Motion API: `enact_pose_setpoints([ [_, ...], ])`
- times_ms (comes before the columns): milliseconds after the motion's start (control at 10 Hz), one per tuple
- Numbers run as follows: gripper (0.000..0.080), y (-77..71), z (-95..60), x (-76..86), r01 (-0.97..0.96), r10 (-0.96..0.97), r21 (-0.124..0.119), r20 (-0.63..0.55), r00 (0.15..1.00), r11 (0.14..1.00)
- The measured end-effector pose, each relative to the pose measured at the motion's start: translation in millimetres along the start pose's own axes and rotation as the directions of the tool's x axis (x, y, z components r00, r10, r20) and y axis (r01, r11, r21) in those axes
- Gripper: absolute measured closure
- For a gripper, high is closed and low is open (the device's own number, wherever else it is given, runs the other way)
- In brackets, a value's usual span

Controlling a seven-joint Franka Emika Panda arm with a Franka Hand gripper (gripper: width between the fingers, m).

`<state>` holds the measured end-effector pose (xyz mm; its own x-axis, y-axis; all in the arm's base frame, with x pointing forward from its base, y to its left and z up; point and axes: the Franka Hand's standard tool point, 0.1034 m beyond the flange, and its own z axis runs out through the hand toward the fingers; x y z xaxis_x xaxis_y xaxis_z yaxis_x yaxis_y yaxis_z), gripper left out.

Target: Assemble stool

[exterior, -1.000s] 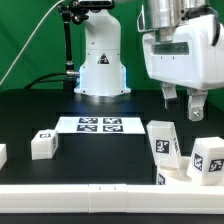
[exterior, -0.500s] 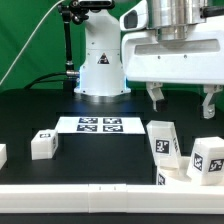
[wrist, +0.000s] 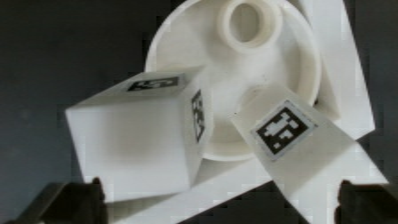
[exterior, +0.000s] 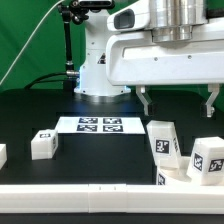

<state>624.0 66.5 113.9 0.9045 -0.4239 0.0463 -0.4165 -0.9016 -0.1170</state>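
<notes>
**Tool turned broadside and spread, hanging over the leg pair**

Since a second ago the wrist has swung round, so the tool [exterior: 179,100] now faces the exterior camera square-on, and its fingers [exterior: 146,101] stand wide apart with nothing between them. No part on the surface [exterior: 100,160] has shifted in that time.

Working outward with the marker board [exterior: 100,125] as my reference, the tool hangs in the air above and toward the exterior view's right of it. Below the tool, also on that side of the marker board, stand the first leg [exterior: 163,140] and, nearer the camera, the second leg [exterior: 208,158]. My wrist camera looks straight down on both of them, with the round seat [wrist: 196,60] lying under them. Both legs stand in it. A lone leg [exterior: 42,143] sits well apart, on the exterior view's left of the marker board.

My worry is how crowded that pair is. If I descend without centring on one leg, a finger could land on top of it or wedge between the two. That would tip one over, or shove it and the seat toward the rail [exterior: 90,198]. The second leg also looks skewed next to the first, so closing on it could catch its corners and twist it loose.
</notes>
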Motion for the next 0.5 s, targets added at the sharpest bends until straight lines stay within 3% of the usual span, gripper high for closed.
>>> enact_pose_setpoints([
  [300, 0.0151, 0.9, -0.1, 2.2, 0.335, -0.336, -0.032, -0.012, 0.942, 0.942],
  [500, 0.0151, 2.0, 0.7, 2.2, 0.565, -0.565, -0.04, 0.003, 0.825, 0.824],
])
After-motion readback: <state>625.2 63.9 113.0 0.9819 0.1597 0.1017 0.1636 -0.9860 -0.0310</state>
